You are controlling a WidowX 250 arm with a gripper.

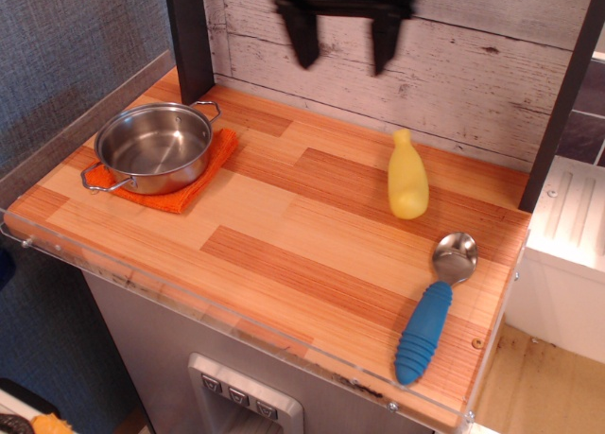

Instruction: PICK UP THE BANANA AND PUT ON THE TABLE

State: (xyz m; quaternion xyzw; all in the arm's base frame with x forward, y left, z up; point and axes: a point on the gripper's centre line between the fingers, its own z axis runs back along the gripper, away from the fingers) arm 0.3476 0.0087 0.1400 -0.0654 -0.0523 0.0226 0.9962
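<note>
The pale-yellow banana (406,176) lies on the wooden table (284,235) at the back right, its narrow tip pointing toward the wall. My gripper (342,46) is high above the table's back edge, up and to the left of the banana, well clear of it. Its two black fingers (303,39) hang wide apart with nothing between them. The view is a little motion-blurred around the gripper.
A steel pot (153,147) stands on an orange cloth (194,182) at the back left. A blue-handled spoon (435,306) lies near the front right edge. A dark post (189,37) rises at the back left, and a plank wall (492,65) closes the back.
</note>
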